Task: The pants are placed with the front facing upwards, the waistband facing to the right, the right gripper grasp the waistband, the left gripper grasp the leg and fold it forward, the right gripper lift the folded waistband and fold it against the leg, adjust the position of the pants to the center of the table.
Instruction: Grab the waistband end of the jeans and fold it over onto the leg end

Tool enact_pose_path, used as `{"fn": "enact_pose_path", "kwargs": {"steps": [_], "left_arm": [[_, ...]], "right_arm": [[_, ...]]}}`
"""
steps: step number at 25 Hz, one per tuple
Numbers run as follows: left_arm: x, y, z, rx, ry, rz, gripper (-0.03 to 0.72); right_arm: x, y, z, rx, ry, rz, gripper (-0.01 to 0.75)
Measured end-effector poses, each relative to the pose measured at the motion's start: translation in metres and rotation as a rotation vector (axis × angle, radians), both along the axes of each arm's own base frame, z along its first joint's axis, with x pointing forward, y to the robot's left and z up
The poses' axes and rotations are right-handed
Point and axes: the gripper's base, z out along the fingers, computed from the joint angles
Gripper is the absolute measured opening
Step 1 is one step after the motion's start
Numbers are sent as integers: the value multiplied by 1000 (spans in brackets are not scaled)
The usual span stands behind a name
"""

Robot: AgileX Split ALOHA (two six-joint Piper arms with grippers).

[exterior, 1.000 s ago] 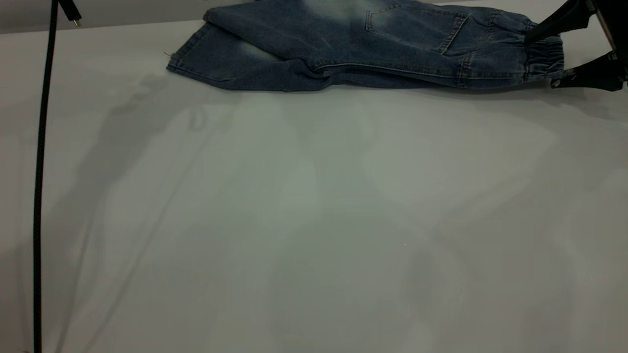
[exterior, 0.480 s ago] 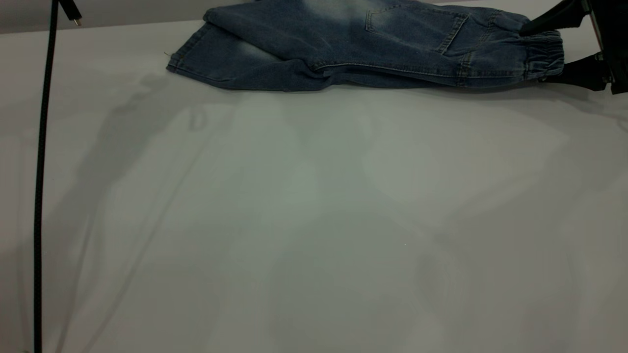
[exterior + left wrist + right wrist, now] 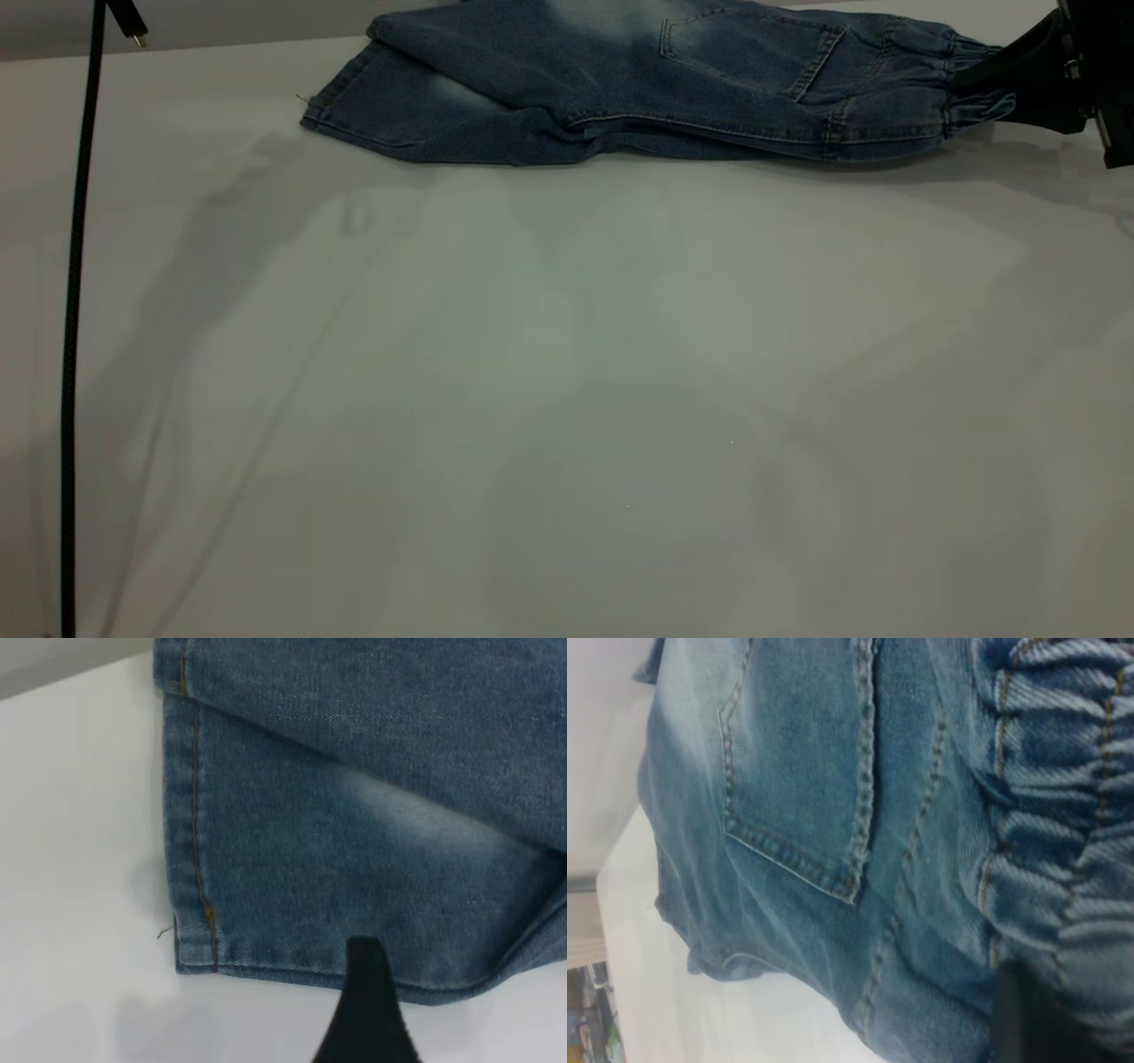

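The pants [image 3: 638,80] lie folded lengthwise along the far edge of the bench [image 3: 567,399], legs toward the left, narrow gathered end toward the right, and a stitched patch pocket [image 3: 753,55] facing up. At the far right the right claw [image 3: 974,84] is clamped on the waistband [image 3: 970,106]: its black jaws have come together on the ruched denim, which bunches and lifts slightly off the bench where it is pinched. The right wrist view shows the same grip from close in, with the waistband [image 3: 1063,815] folds filling one side, the pocket [image 3: 802,771] and its tan stitching beside them, and a dark finger [image 3: 1028,1019] pressed against the gathered cloth. The left claw [image 3: 368,1010] hovers just over the hem of the leg; only one black fingertip [image 3: 368,992] shows in the left wrist view, overlapping the hem's edge, so I cannot tell whether this claw is apart or together. In that view the leg [image 3: 354,833] lies flat with its side seam and hem stitching in tan thread, one pale faded patch across it, and a loose thread [image 3: 165,931] poking from the hem corner. In the exterior view a black cable [image 3: 75,310] hangs down along the left side, and the near part of the bench carries only soft shadows.
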Motion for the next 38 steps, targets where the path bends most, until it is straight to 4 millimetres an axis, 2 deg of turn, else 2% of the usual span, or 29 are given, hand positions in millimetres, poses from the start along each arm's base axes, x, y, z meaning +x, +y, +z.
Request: {"fn": "enact_pose_path", "kwargs": {"steps": [4,8,18,28,38], "left_arm": [[1,0,2,1,-6,-1,477],[5,-2,13,-5,-21,-12,477],[11,-15,44,-19,-45,-66,477],[10,-51,29,-21,-17,-134,477],[19,-97,7,-21,40,-244,477]], "right_arm": [[-2,1,-1,-12,6,28,49],[-5,3,0,3,12,65,49],[-7,4,25,-29,6,121,49],[-17,4,50,-84,13,159,49],[-46,9,62,-144,31,158,49]]}}
